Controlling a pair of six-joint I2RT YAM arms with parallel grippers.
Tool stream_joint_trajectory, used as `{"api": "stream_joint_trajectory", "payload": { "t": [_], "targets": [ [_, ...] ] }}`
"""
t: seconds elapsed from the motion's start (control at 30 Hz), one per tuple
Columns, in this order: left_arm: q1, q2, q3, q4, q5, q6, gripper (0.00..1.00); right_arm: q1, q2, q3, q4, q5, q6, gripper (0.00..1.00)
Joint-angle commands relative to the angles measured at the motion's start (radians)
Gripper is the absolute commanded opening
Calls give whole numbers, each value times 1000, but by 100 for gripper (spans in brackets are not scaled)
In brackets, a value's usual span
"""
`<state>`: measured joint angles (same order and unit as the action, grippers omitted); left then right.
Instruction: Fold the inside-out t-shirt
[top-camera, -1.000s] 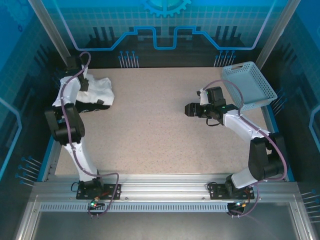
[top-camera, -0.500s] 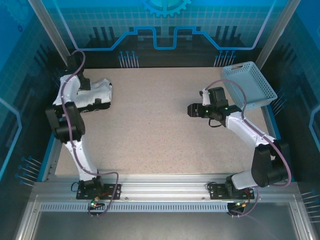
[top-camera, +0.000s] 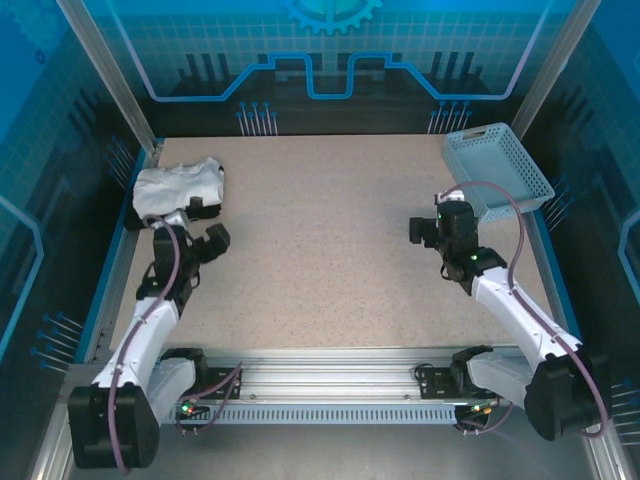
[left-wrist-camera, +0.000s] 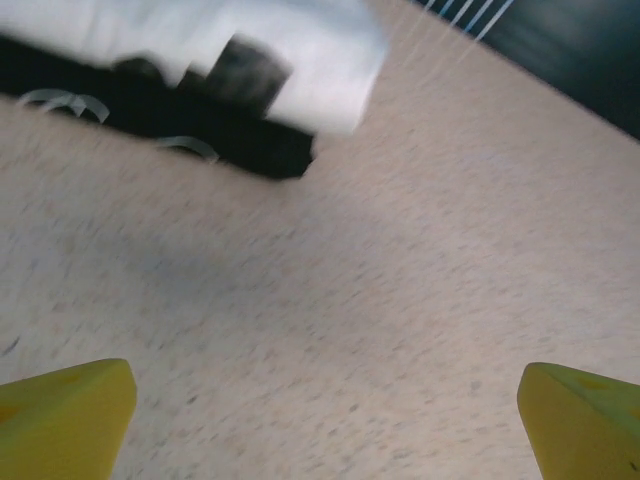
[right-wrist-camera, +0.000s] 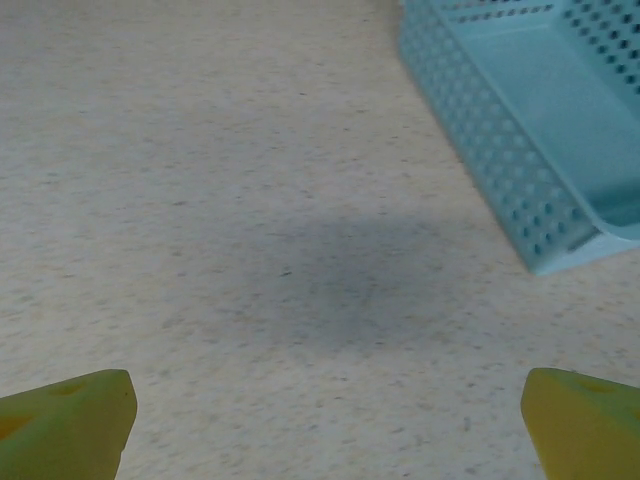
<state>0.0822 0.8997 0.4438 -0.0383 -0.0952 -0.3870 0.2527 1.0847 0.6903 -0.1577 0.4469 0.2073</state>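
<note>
Two arms are mounted here, a left arm (top-camera: 148, 325) and a right arm (top-camera: 520, 310). Each ends in one gripper, so there are two: the left gripper (top-camera: 210, 238) and the right gripper (top-camera: 422, 230). Each gripper shows two yellow fingertips (left-wrist-camera: 60, 415), four in all.

One white t-shirt (top-camera: 178, 185) lies ahead of the left gripper. One black garment (left-wrist-camera: 230, 140) sits against its nearer edge. The wrist view is blurred there, so it looks like a single piece, though I can't be sure.

One light-blue perforated basket (right-wrist-camera: 480, 150) is ahead and to the right of the right gripper. One speckled table (top-camera: 320, 290) is under everything.
</note>
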Motion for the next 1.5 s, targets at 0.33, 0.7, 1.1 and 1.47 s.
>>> {"api": "stream_joint_trajectory", "payload": {
  "t": [0.33,0.7,1.1,1.47],
  "targets": [
    [-2,383,-143,782,-93,179,99,-135,235,-259,719,-22,-143,100],
    [-92,679,-114,1110,-90,365,99,-186,424,-311,1017,-245,-166,100],
    [-108,653,-77,987,-118,368,99,-166,418,-280,953,-227,-178,100],
    [-112,653,-74,983,-116,373,99,-159,419,-279,953,-214,-183,100]
  ]
}}
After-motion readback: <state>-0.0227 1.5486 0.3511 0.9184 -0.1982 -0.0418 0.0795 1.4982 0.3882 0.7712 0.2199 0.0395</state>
